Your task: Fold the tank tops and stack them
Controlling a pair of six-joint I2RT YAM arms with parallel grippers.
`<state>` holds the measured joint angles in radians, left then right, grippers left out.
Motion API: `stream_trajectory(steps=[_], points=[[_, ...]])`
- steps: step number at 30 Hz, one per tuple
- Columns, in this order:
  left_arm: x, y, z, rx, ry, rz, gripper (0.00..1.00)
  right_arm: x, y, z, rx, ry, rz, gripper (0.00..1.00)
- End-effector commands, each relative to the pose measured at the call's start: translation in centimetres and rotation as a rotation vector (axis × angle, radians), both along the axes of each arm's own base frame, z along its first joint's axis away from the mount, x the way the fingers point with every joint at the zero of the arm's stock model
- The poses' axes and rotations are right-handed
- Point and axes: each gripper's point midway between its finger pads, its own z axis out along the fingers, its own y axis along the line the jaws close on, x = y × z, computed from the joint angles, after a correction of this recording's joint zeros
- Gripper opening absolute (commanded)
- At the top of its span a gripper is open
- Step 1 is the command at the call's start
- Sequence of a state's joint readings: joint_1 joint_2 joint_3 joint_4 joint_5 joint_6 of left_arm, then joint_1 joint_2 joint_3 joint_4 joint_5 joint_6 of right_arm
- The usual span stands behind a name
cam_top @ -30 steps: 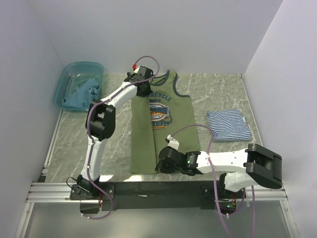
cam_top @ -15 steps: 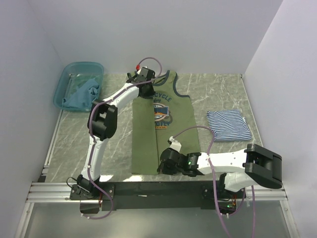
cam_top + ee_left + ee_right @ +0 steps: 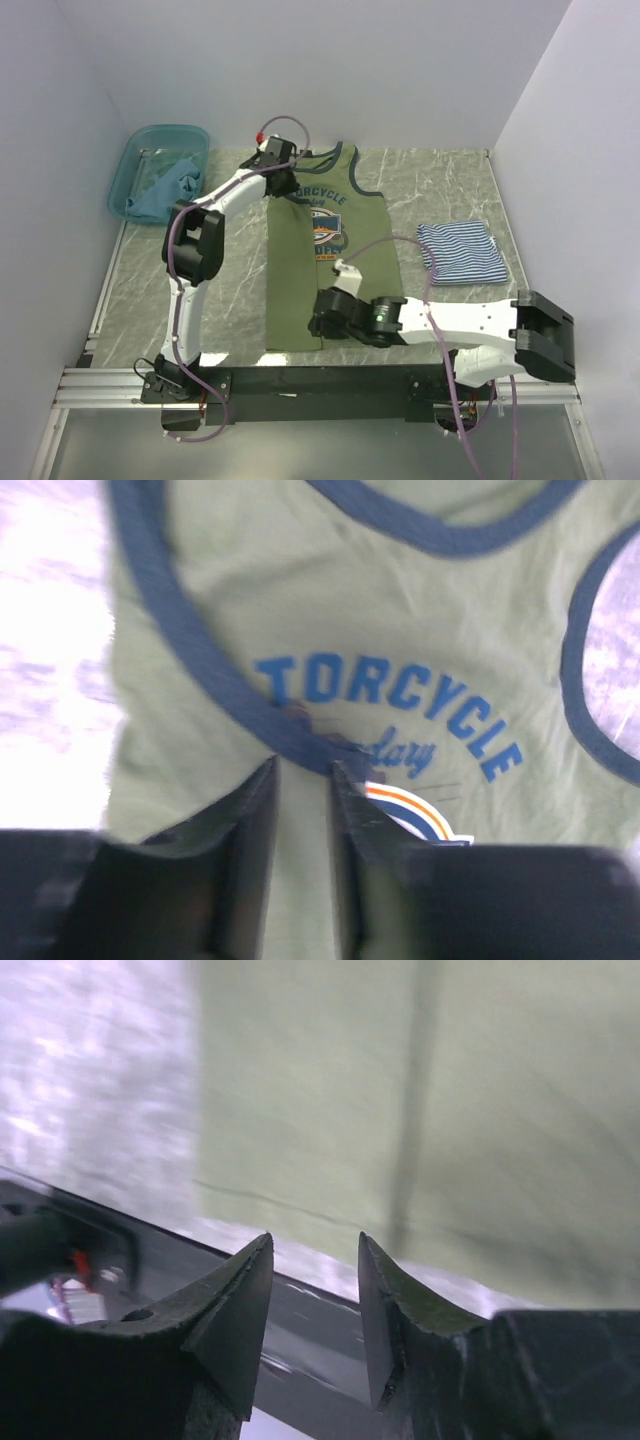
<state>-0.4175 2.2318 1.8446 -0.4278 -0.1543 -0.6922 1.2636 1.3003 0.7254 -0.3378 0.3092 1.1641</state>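
Top external: olive tank top

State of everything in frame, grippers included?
Green tank top: laid flat, one long side folded over its front.
Striped tank top: folded, lying apart.
Blue tank top: crumpled in the basin.
Basin: upright, holding that top.
Left gripper: open, over the green top's lettering.
Right gripper: open, at its hem.

Olive tank top reads "TORCYCLE" in blue.
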Motion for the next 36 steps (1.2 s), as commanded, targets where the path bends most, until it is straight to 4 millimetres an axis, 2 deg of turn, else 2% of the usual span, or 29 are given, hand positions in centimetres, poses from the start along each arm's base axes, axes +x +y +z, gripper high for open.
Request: stream_trajectory(steps=[1, 2, 3, 4, 6, 7, 8, 9, 10, 13, 15, 18, 20, 21, 22, 24, 26, 27, 28, 30, 31, 33, 34, 35, 36], points=[[0.6, 0.9, 4.4, -0.058, -0.084, 0.036, 0.28, 2.0, 2.1, 1.9, -0.063, -0.116, 0.049, 0.46], [0.3, 0.8, 3.9, -0.056, -0.071, 0.031, 0.21, 2.1, 2.7, 1.8, -0.073, -0.118, 0.066, 0.46], [0.3, 1.0, 3.5, -0.056, -0.064, 0.036, 0.19, 2.4, 3.6, 2.1, -0.071, -0.130, 0.089, 0.46], [-0.2, 1.2, 2.4, -0.049, -0.040, 0.039, 0.17, 2.3, 4.0, 0.9, -0.103, -0.119, 0.109, 0.45], [-0.7, 1.6, 1.0, -0.050, -0.003, 0.049, 0.10, 2.4, 5.3, 0.6, -0.109, -0.128, 0.152, 0.45], [-1.1, 1.9, -0.1, -0.049, 0.019, 0.053, 0.09, 2.2, 5.6, -0.7, -0.137, -0.109, 0.174, 0.44], [-1.2, 2.2, -0.6, -0.048, 0.029, 0.066, 0.06, 2.1, 6.0, -1.1, -0.145, -0.105, 0.191, 0.44], [-1.4, 2.5, -1.3, -0.046, 0.043, 0.074, 0.06, 2.1, 6.5, -1.3, -0.148, -0.109, 0.214, 0.44], [-1.8, 2.8, -2.0, -0.047, 0.059, 0.083, 0.05, 1.9, 6.7, -2.6, -0.178, -0.096, 0.228, 0.44], [-2.4, 3.9, -3.9, -0.020, 0.109, 0.120, 0.02, 1.2, 6.9, -4.5, -0.231, -0.088, 0.270, 0.44], [-2.9, 4.7, -4.9, -0.004, 0.138, 0.149, 0.01, 0.7, 7.3, -5.0, -0.248, -0.088, 0.297, 0.44], [-4.2, 6.6, -6.4, 0.037, 0.181, 0.206, 0.02, -1.0, 8.2, -6.0, -0.292, -0.082, 0.356, 0.43], [-4.6, 7.8, -6.3, 0.043, 0.186, 0.236, 0.05, -2.8, 9.5, -5.7, -0.292, -0.077, 0.408, 0.43], [-5.1, 8.3, -6.7, 0.045, 0.202, 0.241, 0.06, -3.5, 9.8, -6.2, -0.301, -0.065, 0.426, 0.43], [-5.1, 9.1, -6.3, 0.051, 0.198, 0.255, 0.09, -4.6, 11.0, -5.6, -0.285, -0.066, 0.458, 0.43], [-5.6, 10.1, -6.3, 0.077, 0.214, 0.259, 0.12, -5.8, 12.1, -5.7, -0.282, -0.049, 0.495, 0.43], [-5.4, 11.3, -5.3, 0.084, 0.205, 0.269, 0.16, -6.5, 14.1, -4.4, -0.249, -0.063, 0.532, 0.43], [-5.5, 11.7, -5.0, 0.095, 0.207, 0.260, 0.17, -6.8, 14.8, -4.4, -0.243, -0.057, 0.550, 0.43], [-5.3, 12.4, -4.2, 0.095, 0.197, 0.263, 0.22, -6.9, 16.4, -3.2, -0.200, -0.060, 0.566, 0.43], [-5.1, 13.0, -3.3, 0.108, 0.190, 0.248, 0.26, -7.1, 17.9, -2.8, -0.180, -0.057, 0.604, 0.43], [-4.9, 13.6, -2.7, 0.111, 0.182, 0.246, 0.30, -7.1, 19.2, -1.5, -0.144, -0.067, 0.612, 0.43], [-4.2, 14.0, -1.4, 0.120, 0.159, 0.228, 0.38, -6.6, 19.9, -0.6, -0.115, -0.073, 0.607, 0.44], [-3.8, 14.0, -0.9, 0.104, 0.143, 0.210, 0.42, -6.0, 19.7, -0.3, -0.109, -0.081, 0.594, 0.45], [-3.4, 13.8, 0.0, 0.097, 0.120, 0.185, 0.46, -5.5, 19.5, 1.4, -0.076, -0.098, 0.577, 0.46], [-3.1, 13.6, 0.8, 0.088, 0.106, 0.175, 0.51, -4.0, 18.9, 2.2, -0.064, -0.107, 0.544, 0.48]])
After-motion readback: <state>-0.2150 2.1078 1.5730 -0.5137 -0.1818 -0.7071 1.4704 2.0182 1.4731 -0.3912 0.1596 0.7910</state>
